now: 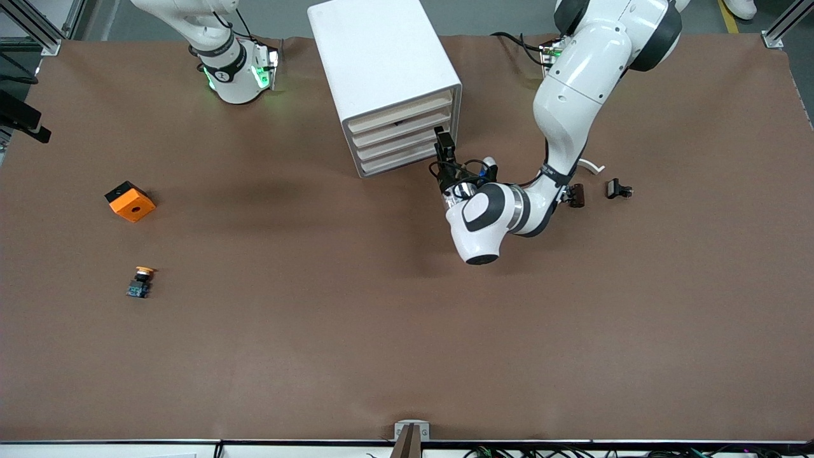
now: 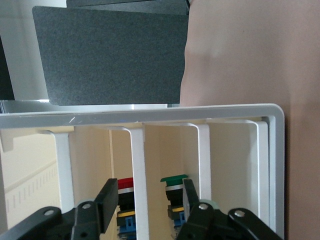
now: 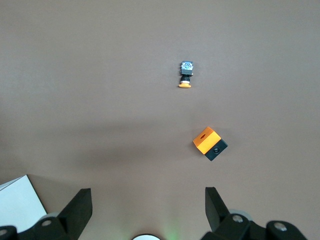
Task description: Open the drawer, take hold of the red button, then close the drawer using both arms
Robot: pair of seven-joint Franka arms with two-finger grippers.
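Observation:
The white drawer cabinet stands at the robots' edge of the table, its slatted front facing my left gripper. In the left wrist view the red-capped button lies on its side inside one compartment, with a green-capped one in the compartment beside it. My left gripper is open and empty, its fingers either side of a white slat close before the cabinet front. The button is hidden in the front view. My right gripper is open and empty, high over the table; only part of that arm and a black finger at the left edge show in the front view.
An orange cube and an orange-capped button lie toward the right arm's end; both also show in the right wrist view, the cube and the button. Two small black parts lie beside the left arm's elbow.

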